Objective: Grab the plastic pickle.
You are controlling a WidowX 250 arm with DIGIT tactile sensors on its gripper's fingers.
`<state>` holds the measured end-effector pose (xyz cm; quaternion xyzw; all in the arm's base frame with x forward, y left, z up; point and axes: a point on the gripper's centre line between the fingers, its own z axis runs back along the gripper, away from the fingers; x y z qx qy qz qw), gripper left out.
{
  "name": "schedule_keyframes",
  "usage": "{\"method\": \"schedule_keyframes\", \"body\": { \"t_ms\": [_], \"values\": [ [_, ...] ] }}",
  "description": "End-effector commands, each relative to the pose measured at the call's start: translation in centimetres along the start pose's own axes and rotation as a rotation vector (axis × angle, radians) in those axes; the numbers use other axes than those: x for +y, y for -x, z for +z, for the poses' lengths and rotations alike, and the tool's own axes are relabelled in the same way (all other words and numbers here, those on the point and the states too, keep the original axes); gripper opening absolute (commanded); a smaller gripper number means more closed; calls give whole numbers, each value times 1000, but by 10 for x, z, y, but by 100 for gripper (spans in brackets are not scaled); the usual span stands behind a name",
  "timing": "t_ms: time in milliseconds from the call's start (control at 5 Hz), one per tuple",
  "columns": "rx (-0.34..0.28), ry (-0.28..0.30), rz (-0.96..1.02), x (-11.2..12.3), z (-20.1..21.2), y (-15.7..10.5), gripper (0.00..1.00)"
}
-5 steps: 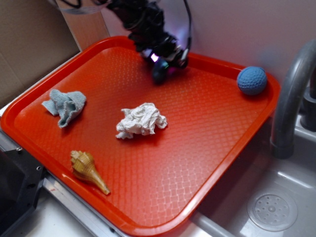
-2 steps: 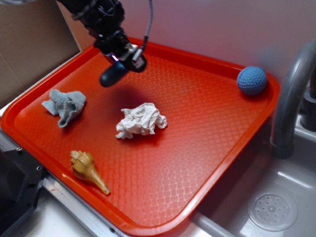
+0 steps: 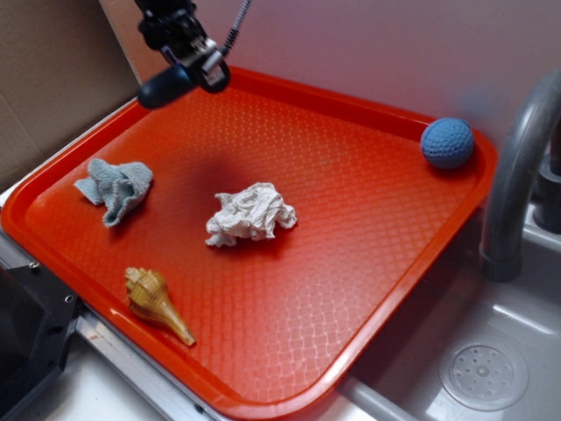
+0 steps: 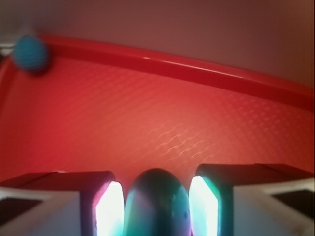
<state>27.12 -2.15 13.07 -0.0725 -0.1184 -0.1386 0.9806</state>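
Pickle [image 3: 164, 86] was up off the tray [image 3: 368, 289], pinched between the closed fingers [image 4: 109, 206] of the gripper [image 3: 195, 72] above the tray's far left corner. Its long axis ran out from the fingers, one rounded end poking down and to the left, clear of the surface. From the wrist view it sat squarely between both pads. The grab looked done; the ball [image 3: 447, 143] lay well apart, untouched.

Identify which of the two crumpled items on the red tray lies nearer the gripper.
The blue-grey crumpled cloth by the tray's left edge is nearer the gripper, which holds the plastic pickle. The white crumpled paper sits mid-tray, farther off.
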Motion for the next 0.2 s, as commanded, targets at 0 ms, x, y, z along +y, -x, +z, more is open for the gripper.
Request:
{"method": "schedule_keyframes", "body": {
  "t_ms": [0],
  "values": [
    [29,-62,-10,-8,8,3,0]
  ]
}}
